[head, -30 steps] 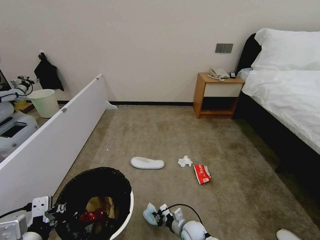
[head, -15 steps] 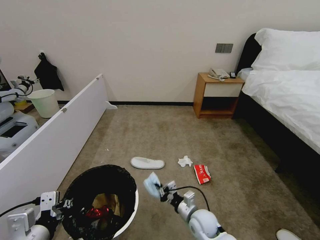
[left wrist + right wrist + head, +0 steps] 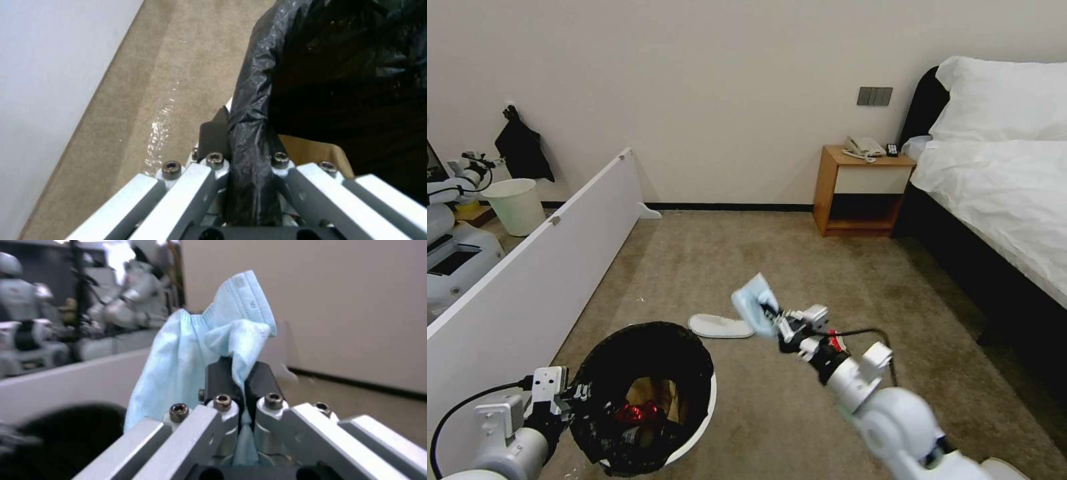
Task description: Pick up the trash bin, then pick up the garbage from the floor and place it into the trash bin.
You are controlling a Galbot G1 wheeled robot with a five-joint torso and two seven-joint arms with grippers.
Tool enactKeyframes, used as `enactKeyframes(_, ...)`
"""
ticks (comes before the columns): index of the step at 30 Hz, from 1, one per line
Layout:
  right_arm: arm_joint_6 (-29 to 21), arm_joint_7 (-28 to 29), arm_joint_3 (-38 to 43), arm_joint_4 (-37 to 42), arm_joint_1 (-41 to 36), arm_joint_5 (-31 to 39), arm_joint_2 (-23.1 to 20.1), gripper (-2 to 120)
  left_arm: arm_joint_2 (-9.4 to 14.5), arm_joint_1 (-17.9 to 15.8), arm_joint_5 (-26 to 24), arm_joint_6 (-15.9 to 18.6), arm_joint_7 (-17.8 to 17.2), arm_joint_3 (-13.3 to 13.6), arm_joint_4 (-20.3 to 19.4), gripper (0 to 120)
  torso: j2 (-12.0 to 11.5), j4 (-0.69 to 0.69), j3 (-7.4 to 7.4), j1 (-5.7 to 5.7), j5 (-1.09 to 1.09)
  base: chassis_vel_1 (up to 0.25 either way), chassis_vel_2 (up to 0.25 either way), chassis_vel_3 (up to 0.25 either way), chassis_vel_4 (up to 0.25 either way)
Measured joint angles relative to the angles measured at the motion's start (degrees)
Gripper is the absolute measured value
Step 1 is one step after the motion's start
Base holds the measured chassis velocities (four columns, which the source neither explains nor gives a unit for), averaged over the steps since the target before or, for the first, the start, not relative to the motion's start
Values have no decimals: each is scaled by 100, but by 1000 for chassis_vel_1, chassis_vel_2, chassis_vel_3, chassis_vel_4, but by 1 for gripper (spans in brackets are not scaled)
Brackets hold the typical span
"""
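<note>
Head view puts your right gripper (image 3: 775, 319) up in the air, clamped on the light-blue mask (image 3: 755, 303), which sits beyond and to the right of the trash bin (image 3: 694, 440). The bin's open mouth lies lower and toward your left. Your left gripper (image 3: 249, 146) is pinched onto the bin's bag-covered rim, holding it low at your left side. I judge the mask must travel leftward and down before you release.
</note>
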Motion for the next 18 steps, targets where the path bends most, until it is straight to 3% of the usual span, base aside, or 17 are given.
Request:
enactKeyframes(10, -55, -50, -235, 759, 858, 1670, -681, 0, 143, -111, 43, 22, -24, 246, 176, 3, 0, 0, 0, 0, 0, 0, 0, 0, 0)
enactKeyframes(18, -195, -138, -894, 745, 1950, 2378, -643, 0, 126, -127, 75, 30, -27, 293, 204, 3, 0, 1, 0, 0, 0, 0, 0, 0, 0)
